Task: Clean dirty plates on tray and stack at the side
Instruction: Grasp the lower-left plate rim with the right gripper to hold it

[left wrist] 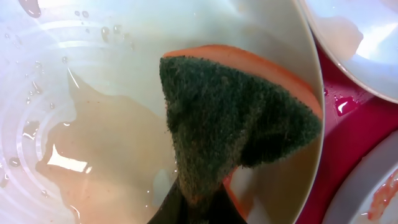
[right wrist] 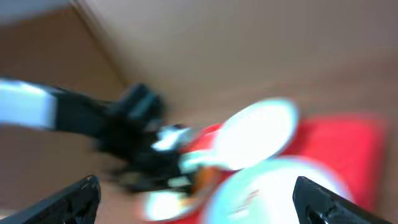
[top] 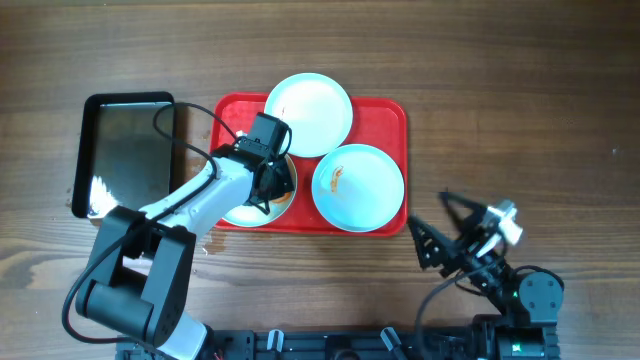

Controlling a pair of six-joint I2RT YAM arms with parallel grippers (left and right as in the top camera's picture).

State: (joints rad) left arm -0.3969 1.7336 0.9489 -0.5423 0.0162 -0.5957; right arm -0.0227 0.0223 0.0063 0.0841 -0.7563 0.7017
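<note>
Tabletop (top: 520, 80) from overhead: the red tray (top: 385, 112) sits mid-scene with all three plates on it. My left end effector (top: 272, 180) is down over the front-left plate (top: 240, 212). The back plate (top: 308, 102) looks mostly white, while the front-right plate (top: 358, 187) carries an orange smear. A black tray (top: 125, 150) lies just left of the red one. My right end effector (top: 430, 215) hovers off the tray's front-right corner, fingers spread, holding nothing.

Left wrist view: my left end effector (left wrist: 193, 214) is clenched on a sponge (left wrist: 230, 118). Its green scouring face points toward the camera and it is pressed into the front-left plate (left wrist: 93, 124). That plate is wet with a thin brownish film. The red tray (left wrist: 348, 143) shows at right.

Right wrist view: badly blurred. My right end effector (right wrist: 196, 186) is released, with the tray (right wrist: 354, 146) ahead.

I judge the task early. One plate is mid-scrub, the smeared one is untouched, and no stack is begun at the side.
</note>
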